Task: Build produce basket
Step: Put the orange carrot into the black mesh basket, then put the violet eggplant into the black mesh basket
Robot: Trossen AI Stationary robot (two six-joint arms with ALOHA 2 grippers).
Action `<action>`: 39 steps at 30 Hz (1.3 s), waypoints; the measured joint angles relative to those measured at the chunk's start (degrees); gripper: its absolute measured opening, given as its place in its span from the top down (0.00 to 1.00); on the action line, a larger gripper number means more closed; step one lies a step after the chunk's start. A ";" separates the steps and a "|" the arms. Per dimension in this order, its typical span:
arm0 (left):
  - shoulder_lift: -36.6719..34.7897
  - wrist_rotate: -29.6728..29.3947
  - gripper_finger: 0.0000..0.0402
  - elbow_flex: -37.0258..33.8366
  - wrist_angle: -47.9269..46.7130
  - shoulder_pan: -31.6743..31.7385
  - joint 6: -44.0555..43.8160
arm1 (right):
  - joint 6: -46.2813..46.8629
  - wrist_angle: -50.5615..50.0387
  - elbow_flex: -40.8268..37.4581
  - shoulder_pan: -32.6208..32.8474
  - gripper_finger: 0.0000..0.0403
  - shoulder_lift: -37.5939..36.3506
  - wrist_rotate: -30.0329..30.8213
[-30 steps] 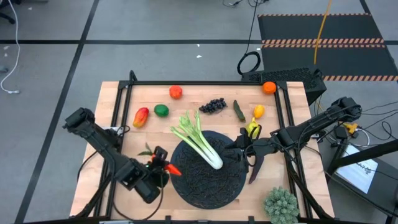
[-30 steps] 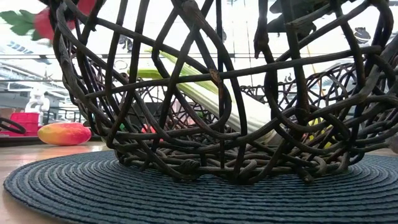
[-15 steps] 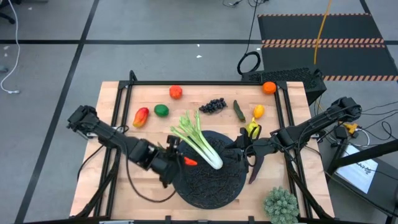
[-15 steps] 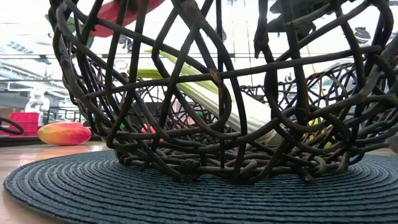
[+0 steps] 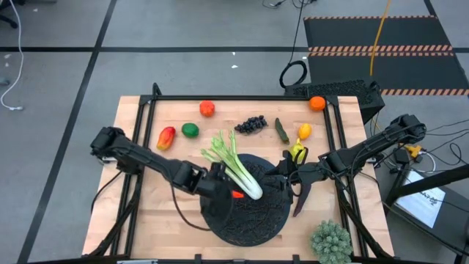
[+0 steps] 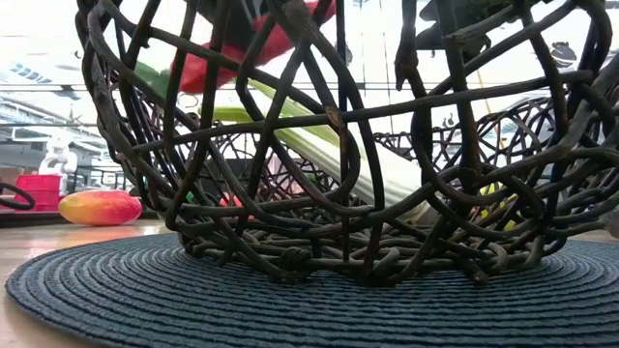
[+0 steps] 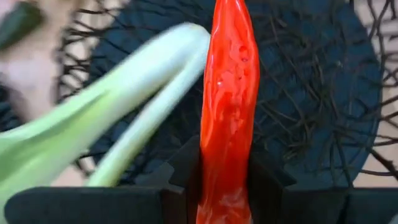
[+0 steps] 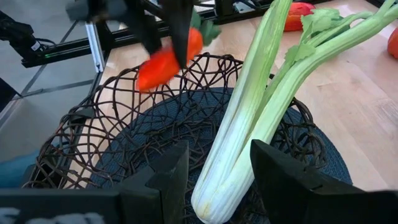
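A long red pepper point(image 5: 237, 194) hangs over the left part of the black woven basket point(image 5: 256, 227), with my left gripper point(image 5: 226, 190) shut on it. In the low view the pepper point(image 6: 261, 48) shows through the basket's weave. A bunch of celery point(image 5: 236, 167) lies with its white end inside the basket and its leafy top over the far left rim. My right gripper point(image 5: 284, 174) stands open at the basket's right rim; the celery's white end point(image 8: 214, 199) shows beyond its fingers. My left gripper pinches the pepper near its green stem end point(image 7: 225, 186) between its two fingers. The fingers point(image 8: 177, 25) slant down from the table's left side and cross the pepper. The pepper is lifted clear, and its pointed end point(image 8: 146, 78) hangs toward the basket's inside.
On the table beyond the basket lie a tomato point(image 5: 207, 108), a lime point(image 5: 190, 130), a red-yellow fruit point(image 5: 166, 137), grapes point(image 5: 253, 124), a pickle point(image 5: 282, 130), a lemon point(image 5: 304, 131) and an orange point(image 5: 316, 103). A spiky green clump point(image 5: 331, 242) stands near right.
My left gripper has carried the pepper toward the table's right edge, from the near left of the basket over its left rim. The wrist has rolled on the way, and the pepper now points into the basket. The fingers stay shut on it.
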 joint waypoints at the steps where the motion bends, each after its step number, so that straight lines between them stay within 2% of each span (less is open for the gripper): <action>1: 0.66 0.06 0.76 0.00 0.12 -0.21 0.49 | 0.00 -0.01 0.00 0.00 0.58 0.00 0.00; 7: 3.35 -0.10 0.75 0.00 0.93 -0.73 2.36 | 0.00 -0.35 0.00 0.00 0.58 0.00 0.01; 20: 4.39 -2.22 0.59 -0.07 1.11 -0.98 3.43 | 0.00 -0.42 0.00 0.00 0.58 0.00 0.01; 25: 4.12 -2.85 0.56 -0.07 1.03 -0.97 3.39 | 0.00 -0.42 0.00 0.00 0.58 0.00 0.00; 30: 0.98 -8.91 0.56 0.37 0.48 -1.27 2.83 | 1.98 -1.13 0.00 0.00 0.58 0.00 -0.02; 35: -4.73 -18.26 0.56 0.50 0.30 -1.52 2.70 | 9.25 -5.28 0.00 0.42 0.58 -0.02 0.66; 39: -10.07 -23.00 0.56 0.08 -0.96 -1.69 2.91 | 12.34 -8.51 0.00 1.62 0.58 -0.02 1.51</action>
